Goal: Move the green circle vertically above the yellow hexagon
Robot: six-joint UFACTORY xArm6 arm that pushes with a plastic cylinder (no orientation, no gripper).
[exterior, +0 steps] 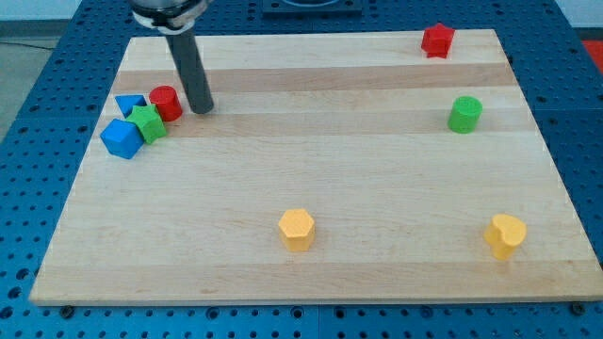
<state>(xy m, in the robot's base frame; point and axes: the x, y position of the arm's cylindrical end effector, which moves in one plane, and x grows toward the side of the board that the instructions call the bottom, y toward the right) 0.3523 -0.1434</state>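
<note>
The green circle [464, 114] stands near the view's right edge of the wooden board, upper half. The yellow hexagon [296, 229] sits low, near the middle of the board, far down and left of the green circle. My tip [201, 109] rests on the board at the upper left, just right of a red circle [166, 102], far from both task blocks.
A green star [147, 122], a blue triangle [130, 103] and a blue cube [122, 138] cluster with the red circle at the left. A red star [437, 40] sits at the top right. A yellow heart [505, 235] lies at the bottom right.
</note>
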